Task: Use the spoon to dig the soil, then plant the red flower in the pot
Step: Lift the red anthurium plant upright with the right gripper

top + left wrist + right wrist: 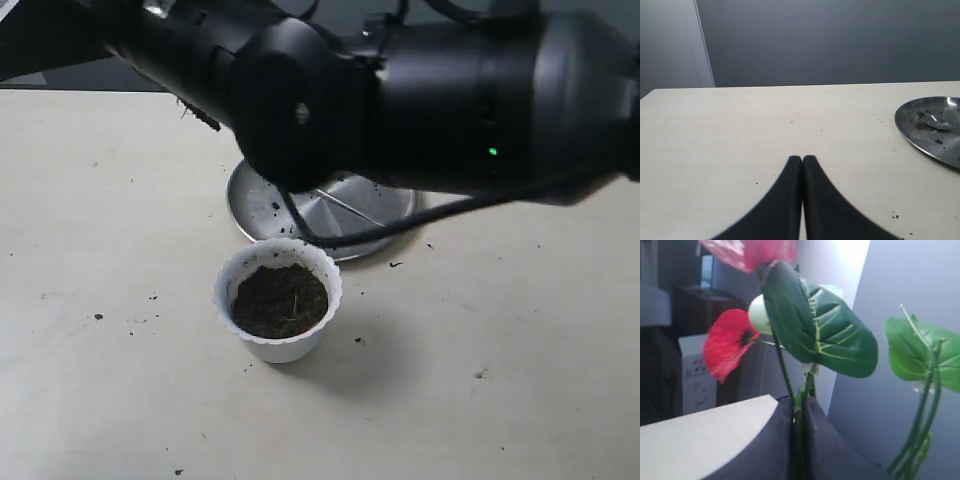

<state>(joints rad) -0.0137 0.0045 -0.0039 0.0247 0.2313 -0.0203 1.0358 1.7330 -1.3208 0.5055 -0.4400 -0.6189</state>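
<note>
The white fluted pot (286, 348) stands mid-table, filled with dark soil (280, 300). Behind it the spoon (350, 208) lies on a round steel plate (385, 200); the left wrist view shows its bowl (939, 121) on that plate (920, 132). My right gripper (800, 401) is shut on the green stem of the red flower (729, 347), held up in the air with its broad leaves (822, 327) above the fingers. The right arm (400, 90) crosses the top of the exterior view and the gripper's fingers and flower are out of frame there. My left gripper (802, 159) is shut and empty over bare table.
Loose soil crumbs (98, 317) dot the pale table (500, 380) around the pot, and some (938, 141) lie on the plate. A cable (420, 215) hangs from the arm over the plate. A grey wall (840, 40) stands behind the table's far edge.
</note>
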